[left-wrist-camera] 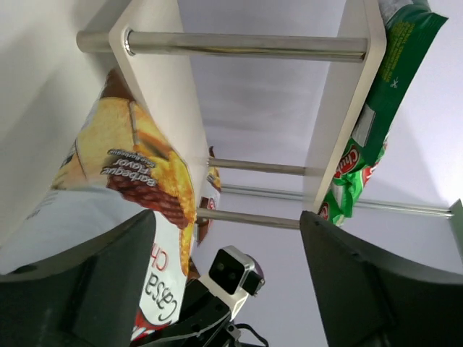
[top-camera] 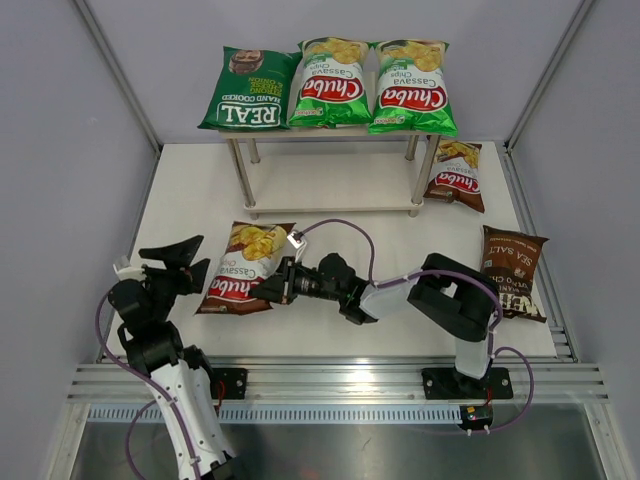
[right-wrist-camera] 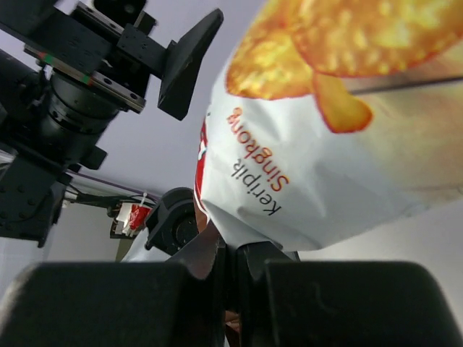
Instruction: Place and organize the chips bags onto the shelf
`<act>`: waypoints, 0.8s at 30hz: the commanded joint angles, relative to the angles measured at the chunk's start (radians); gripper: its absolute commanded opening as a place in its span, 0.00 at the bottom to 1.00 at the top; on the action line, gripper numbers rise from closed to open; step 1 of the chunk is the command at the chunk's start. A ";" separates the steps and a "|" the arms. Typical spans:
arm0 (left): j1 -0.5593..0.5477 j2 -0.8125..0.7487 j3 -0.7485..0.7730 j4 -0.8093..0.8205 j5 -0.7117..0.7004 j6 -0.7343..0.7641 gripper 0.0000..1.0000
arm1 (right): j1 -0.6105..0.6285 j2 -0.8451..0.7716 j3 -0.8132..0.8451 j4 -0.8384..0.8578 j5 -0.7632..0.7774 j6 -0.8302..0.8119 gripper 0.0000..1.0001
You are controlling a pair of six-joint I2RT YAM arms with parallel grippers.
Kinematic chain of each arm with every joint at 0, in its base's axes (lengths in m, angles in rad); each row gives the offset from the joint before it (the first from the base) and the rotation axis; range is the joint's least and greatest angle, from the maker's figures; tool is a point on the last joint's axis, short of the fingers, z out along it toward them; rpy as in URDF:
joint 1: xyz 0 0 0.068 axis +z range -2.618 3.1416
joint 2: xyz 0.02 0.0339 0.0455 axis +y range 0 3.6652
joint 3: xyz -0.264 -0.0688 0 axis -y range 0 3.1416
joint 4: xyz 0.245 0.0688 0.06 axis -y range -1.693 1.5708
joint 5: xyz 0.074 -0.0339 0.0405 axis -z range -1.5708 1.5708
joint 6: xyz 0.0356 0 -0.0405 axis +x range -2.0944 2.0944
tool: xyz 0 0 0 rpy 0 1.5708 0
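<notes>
Wears matte black on the joint housings of the left arm (top-camera: 150,320) and right arm (top-camera: 455,300), with white shells on the links behind them. Carries broad, flat, dull black left fingers (left-wrist-camera: 79,289); same black on the right fingers (right-wrist-camera: 108,303). Shows a ridged rail (right-wrist-camera: 79,69) with small screws and red-green marks just behind the left fingers. Bears a small white camera block (top-camera: 297,240) just behind the right fingers, with a purple cable (top-camera: 340,224) attached. Ends in a black base plate (top-camera: 460,382).

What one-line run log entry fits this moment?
right gripper: shut on brown-red Chuba bag | left gripper: open | shelf: three bags on top
</notes>
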 commanded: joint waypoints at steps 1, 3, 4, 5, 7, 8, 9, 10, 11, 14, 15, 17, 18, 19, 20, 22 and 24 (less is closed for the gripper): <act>-0.003 0.005 0.107 -0.065 -0.055 0.126 0.86 | -0.035 -0.075 -0.039 0.050 0.005 -0.050 0.00; -0.002 0.036 0.159 -0.132 -0.117 0.192 0.98 | -0.076 -0.083 -0.074 0.067 -0.006 -0.041 0.00; -0.002 0.045 0.208 -0.158 -0.137 0.250 0.99 | -0.090 -0.093 -0.084 0.064 -0.009 -0.047 0.00; -0.002 0.062 0.224 -0.171 -0.164 0.273 0.99 | -0.103 -0.101 -0.091 0.052 -0.010 -0.050 0.00; -0.002 0.071 0.250 -0.200 -0.177 0.321 0.99 | -0.142 -0.113 -0.114 0.053 -0.032 -0.061 0.00; -0.003 0.079 0.252 -0.199 -0.167 0.336 0.99 | -0.156 -0.119 -0.124 0.052 -0.035 -0.064 0.00; -0.002 0.086 0.253 -0.200 -0.164 0.348 0.99 | -0.172 -0.127 -0.140 0.050 -0.041 -0.076 0.00; -0.002 0.096 0.256 -0.206 -0.160 0.382 0.99 | -0.204 -0.145 -0.150 0.051 -0.062 -0.086 0.00; -0.003 0.099 0.258 -0.203 -0.137 0.403 0.99 | -0.219 -0.155 -0.156 0.053 -0.078 -0.093 0.00; -0.002 0.136 0.271 -0.214 -0.069 0.502 0.99 | -0.293 -0.181 -0.168 0.071 -0.168 -0.127 0.00; -0.002 0.146 0.278 -0.221 -0.049 0.529 0.99 | -0.310 -0.187 -0.161 0.073 -0.224 -0.156 0.00; -0.002 0.163 0.290 -0.249 -0.007 0.617 0.99 | -0.346 -0.202 -0.147 0.058 -0.259 -0.190 0.00; -0.003 0.166 0.304 -0.263 0.003 0.681 0.99 | -0.356 -0.205 -0.127 0.049 -0.300 -0.216 0.00; -0.003 0.168 0.310 -0.278 0.012 0.715 0.99 | -0.366 -0.205 -0.115 0.041 -0.317 -0.221 0.00; -0.018 0.166 0.316 -0.321 0.000 0.741 0.99 | -0.391 -0.208 -0.090 0.038 -0.338 -0.225 0.00; -0.045 0.143 0.310 -0.335 -0.035 0.775 0.99 | -0.414 -0.202 -0.058 0.030 -0.397 -0.244 0.00; -0.058 0.130 0.279 -0.320 -0.022 0.787 0.99 | -0.446 -0.178 0.005 0.009 -0.450 -0.259 0.00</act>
